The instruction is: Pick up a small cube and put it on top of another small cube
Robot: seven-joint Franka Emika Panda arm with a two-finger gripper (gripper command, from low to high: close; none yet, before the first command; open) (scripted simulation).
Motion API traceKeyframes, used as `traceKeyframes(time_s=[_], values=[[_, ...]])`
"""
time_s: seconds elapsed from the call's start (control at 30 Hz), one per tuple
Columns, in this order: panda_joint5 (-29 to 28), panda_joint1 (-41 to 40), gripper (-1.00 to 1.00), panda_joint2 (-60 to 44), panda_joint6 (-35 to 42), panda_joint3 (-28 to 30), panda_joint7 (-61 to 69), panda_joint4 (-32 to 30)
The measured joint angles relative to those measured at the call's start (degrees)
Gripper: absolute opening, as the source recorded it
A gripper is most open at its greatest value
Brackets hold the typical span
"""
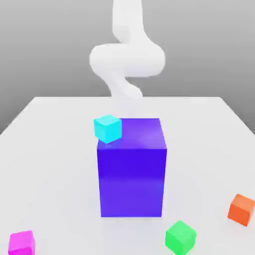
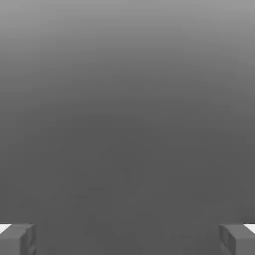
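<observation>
Nearest the exterior view's camera, the small magenta cube [image 1: 21, 242] sits on the white counter [image 1: 50, 164], well apart from the big blue-violet block [image 1: 131, 167] and off toward the exterior view's left of it. A green cube [image 1: 180, 237] lies in front of the block toward the exterior view's right, and an orange cube [image 1: 242, 208] lies farther out on that same side. A cyan cube [image 1: 107, 128] shows at the block's top corner on the exterior view's left; whether it rests on the block or stands behind it I cannot tell. Beyond the block the white arm [image 1: 127, 57] curls upward. The likely trouble is the reach: the magenta cube is on the far side of the block from the arm, so a low path could strike the block or knock the cyan cube. A loose or off-centre grasp could also tip the cube when stacked. In the hand view the gripper [image 2: 127, 239] is spread wide, its fingertips [image 2: 17, 238] far apart, holding and touching nothing.
</observation>
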State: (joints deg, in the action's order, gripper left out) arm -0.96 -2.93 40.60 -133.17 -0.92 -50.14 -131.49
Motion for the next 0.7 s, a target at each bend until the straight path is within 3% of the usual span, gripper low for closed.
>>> traceKeyframes(time_s=[0.33, 0.7], values=[[-4.54, -9.82, 0.0, -21.2, -5.54, -1.75, -17.84, 1.2], [-5.66, -16.94, 0.0, -43.92, -11.74, 1.08, -34.46, 2.43]])
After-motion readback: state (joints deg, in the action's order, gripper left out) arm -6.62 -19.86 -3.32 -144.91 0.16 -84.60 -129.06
